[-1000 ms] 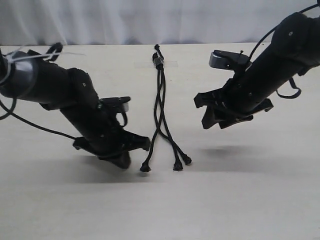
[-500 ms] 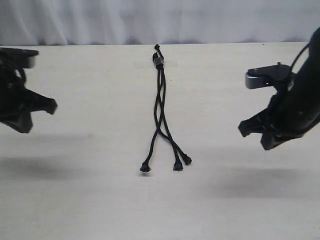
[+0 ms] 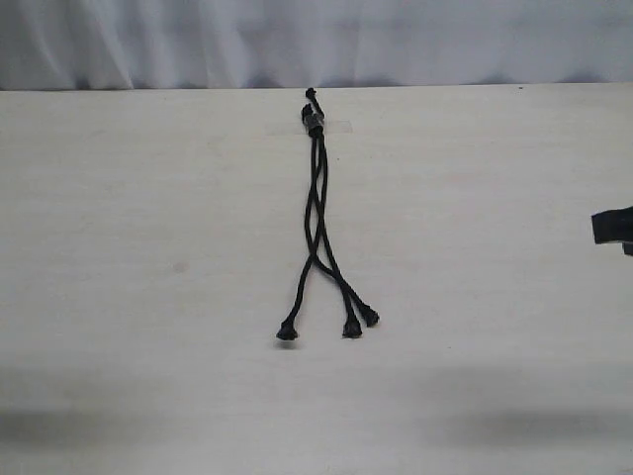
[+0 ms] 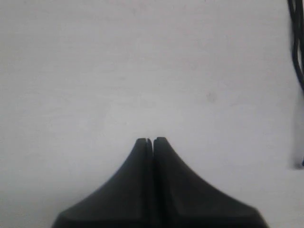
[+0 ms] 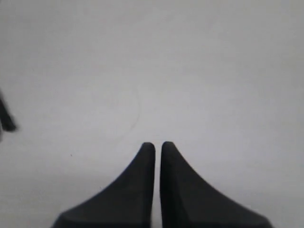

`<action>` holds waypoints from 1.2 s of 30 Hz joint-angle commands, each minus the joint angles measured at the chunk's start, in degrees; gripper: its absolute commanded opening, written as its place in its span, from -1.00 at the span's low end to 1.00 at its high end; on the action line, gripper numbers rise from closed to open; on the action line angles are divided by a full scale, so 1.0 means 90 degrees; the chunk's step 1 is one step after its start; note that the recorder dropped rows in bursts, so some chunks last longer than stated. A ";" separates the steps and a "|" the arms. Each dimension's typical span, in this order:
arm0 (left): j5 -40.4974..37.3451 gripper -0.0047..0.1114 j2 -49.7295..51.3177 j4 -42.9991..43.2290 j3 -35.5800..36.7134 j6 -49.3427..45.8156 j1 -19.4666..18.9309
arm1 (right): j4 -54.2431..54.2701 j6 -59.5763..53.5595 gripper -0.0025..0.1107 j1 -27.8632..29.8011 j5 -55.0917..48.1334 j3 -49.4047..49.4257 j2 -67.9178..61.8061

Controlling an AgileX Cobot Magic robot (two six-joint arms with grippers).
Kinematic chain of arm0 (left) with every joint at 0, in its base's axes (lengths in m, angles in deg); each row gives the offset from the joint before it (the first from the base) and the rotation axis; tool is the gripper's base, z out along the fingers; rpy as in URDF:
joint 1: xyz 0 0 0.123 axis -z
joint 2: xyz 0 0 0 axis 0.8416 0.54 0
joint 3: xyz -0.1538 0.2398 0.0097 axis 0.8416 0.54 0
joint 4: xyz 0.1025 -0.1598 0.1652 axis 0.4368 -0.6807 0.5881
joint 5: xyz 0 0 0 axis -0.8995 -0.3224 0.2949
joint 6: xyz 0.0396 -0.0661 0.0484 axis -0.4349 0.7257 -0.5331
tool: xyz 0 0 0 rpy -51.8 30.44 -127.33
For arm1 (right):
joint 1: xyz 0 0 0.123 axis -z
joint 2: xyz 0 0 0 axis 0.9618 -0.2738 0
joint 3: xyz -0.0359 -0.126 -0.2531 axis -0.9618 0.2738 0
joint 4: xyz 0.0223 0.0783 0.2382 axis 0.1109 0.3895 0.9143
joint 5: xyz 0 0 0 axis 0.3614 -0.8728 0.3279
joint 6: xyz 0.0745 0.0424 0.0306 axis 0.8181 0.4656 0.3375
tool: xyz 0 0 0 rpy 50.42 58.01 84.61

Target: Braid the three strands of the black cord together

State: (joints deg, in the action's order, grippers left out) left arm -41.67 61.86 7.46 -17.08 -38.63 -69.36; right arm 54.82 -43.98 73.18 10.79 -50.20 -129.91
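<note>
The black cord (image 3: 315,198) lies lengthwise in the middle of the table in the exterior view, its knotted, bound end (image 3: 314,121) at the far side. Its three strands run loosely crossed, then part near the front. One frayed tip (image 3: 287,332) lies to the left and two tips (image 3: 351,329) (image 3: 370,318) to the right. My left gripper (image 4: 149,140) is shut on nothing above bare table, with a stretch of cord (image 4: 298,57) at the picture's edge. My right gripper (image 5: 157,144) is shut but for a hairline gap, holding nothing. Only a dark bit of the right arm (image 3: 613,228) shows in the exterior view.
A strip of clear tape (image 3: 338,127) holds the cord's bound end to the pale table (image 3: 148,247). A white curtain (image 3: 297,40) hangs behind the far edge. A blurred dark shape (image 5: 5,118) sits at the edge of the right wrist view.
Both arms have drawn away from the cord, left arm leftward out of view, right arm rightward to the frame's edge. The cord lies where it was.
</note>
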 commanded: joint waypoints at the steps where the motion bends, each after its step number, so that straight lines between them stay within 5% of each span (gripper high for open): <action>1: 0.0944 -0.92 -0.0902 -0.0030 0.0634 -0.0037 -0.0027 | -0.0082 0.0006 -0.88 -0.0137 0.1187 0.0643 0.1168; 5: 0.1263 -0.92 -0.1435 0.0133 0.0849 -0.0037 -0.0027 | -0.0082 0.0006 -0.88 -0.0137 0.2018 0.1154 0.2029; 23: 0.1276 -0.92 -0.1782 0.0133 0.0849 -0.0037 -0.0027 | 0.0063 0.0006 -0.88 -0.0006 0.2071 0.1415 0.4193; 36: 0.1258 -0.92 -0.1795 0.0133 0.0849 -0.0037 -0.0027 | 0.0063 0.0006 -0.88 0.0246 0.2752 0.4359 0.6610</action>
State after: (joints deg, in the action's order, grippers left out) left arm -31.14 46.02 8.45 -9.76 -38.86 -69.36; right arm 55.10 -43.98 75.10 34.37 -14.05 -71.04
